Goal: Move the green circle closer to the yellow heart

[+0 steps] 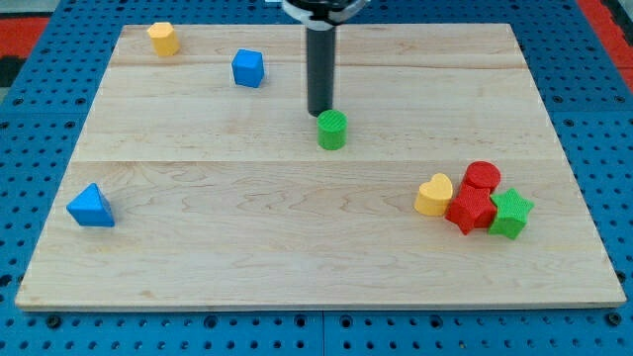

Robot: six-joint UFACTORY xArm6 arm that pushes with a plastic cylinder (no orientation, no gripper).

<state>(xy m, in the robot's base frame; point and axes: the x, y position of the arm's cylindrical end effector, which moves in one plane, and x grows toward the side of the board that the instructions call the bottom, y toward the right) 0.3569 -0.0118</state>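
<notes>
The green circle stands near the board's middle, a little toward the view's top. My tip is just above and slightly left of it, touching or nearly touching its upper edge. The yellow heart lies at the view's lower right, well apart from the green circle. It touches a cluster of other blocks on its right side.
Next to the heart are a red star, a red circle and a green star. A yellow hexagon-like block and a blue cube sit at the upper left. A blue triangle lies at the left.
</notes>
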